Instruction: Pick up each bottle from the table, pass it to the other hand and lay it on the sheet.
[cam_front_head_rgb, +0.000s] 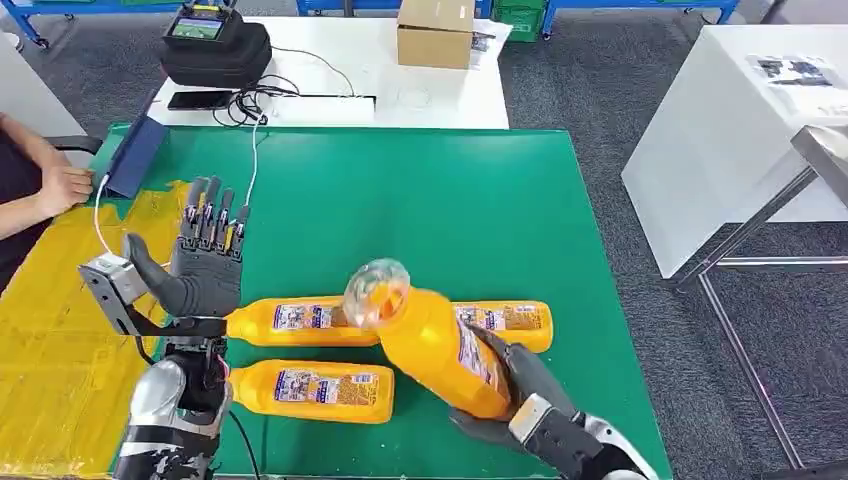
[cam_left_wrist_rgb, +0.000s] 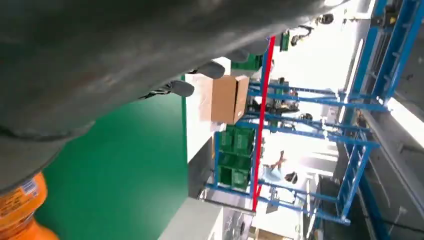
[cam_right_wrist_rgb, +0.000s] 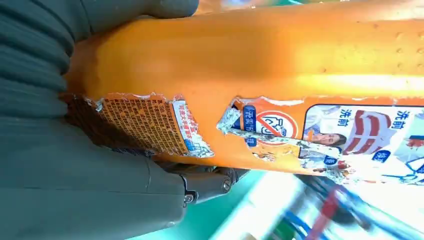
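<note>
My right hand (cam_front_head_rgb: 520, 392) grips an orange bottle (cam_front_head_rgb: 432, 345) with a clear cap, lifted off the green table and tilted toward the left; the right wrist view shows its torn label (cam_right_wrist_rgb: 280, 125) close up against the hand (cam_right_wrist_rgb: 75, 165). My left hand (cam_front_head_rgb: 207, 252) hovers open with fingers spread upward, left of the held bottle and apart from it. Three more orange bottles lie flat on the green mat: two (cam_front_head_rgb: 300, 320) just behind the held one, another (cam_front_head_rgb: 315, 390) nearer to me. The yellow sheet (cam_front_head_rgb: 50, 320) lies at the left.
A person's hand (cam_front_head_rgb: 62, 186) rests at the table's left edge by a blue tablet (cam_front_head_rgb: 133, 155). A black bag (cam_front_head_rgb: 215, 45) and cardboard box (cam_front_head_rgb: 435, 32) stand on the white table behind. A white table (cam_front_head_rgb: 740, 130) and metal frame stand right.
</note>
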